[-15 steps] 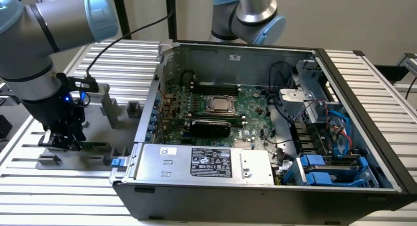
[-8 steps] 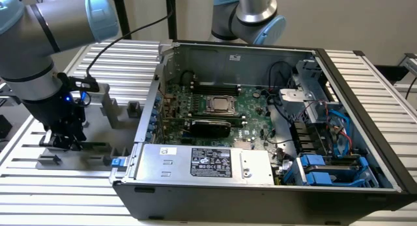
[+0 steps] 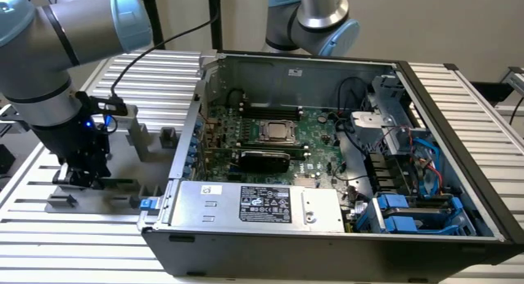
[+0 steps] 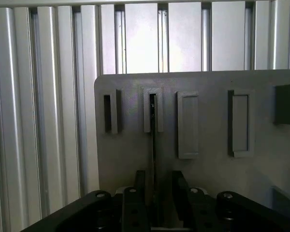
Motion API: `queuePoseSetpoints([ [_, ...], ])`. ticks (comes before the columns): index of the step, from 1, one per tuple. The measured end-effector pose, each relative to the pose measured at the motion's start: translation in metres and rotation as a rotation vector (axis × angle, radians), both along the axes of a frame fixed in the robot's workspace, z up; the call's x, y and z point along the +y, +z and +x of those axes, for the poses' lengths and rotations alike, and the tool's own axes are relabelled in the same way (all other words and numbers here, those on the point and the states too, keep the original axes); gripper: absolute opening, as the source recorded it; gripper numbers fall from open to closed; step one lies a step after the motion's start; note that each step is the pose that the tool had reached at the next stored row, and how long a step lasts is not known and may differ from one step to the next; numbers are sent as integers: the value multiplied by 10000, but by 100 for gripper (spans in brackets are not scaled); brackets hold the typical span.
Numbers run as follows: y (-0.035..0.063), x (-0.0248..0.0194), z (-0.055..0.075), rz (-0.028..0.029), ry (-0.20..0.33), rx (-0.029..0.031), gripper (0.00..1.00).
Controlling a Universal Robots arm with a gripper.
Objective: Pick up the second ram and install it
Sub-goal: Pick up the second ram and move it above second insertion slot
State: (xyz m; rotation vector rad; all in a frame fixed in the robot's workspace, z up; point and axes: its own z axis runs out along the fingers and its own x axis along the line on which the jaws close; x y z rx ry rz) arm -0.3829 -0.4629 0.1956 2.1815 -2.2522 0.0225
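Exterior view: an open computer case (image 3: 327,149) sits on the slatted metal tabletop (image 3: 49,247). To the exterior view's left of it, grey holder blocks (image 3: 146,140) stand where the arm (image 3: 49,63) lowers its jaws. Wrist view: slotted holders (image 4: 187,125) line a grey plate (image 4: 125,159). The second ram (image 4: 153,145) stands edge-on in one slot, between the jaws, which are part open and grip nothing.
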Motion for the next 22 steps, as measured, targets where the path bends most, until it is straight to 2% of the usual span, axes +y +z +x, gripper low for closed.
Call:
queuePoseSetpoints([
  [1,-1,0,1,0,1,0,34],
  [2,-1,0,2,1,2,-1,27],
  [4,0,0,1,-1,2,1,27],
  [5,-1,0,1,-1,2,1,21],
  [9,-2,0,1,0,2,1,18],
  [10,-2,0,1,1,2,0,13],
  [22,-2,-6,2,-1,1,0,13],
])
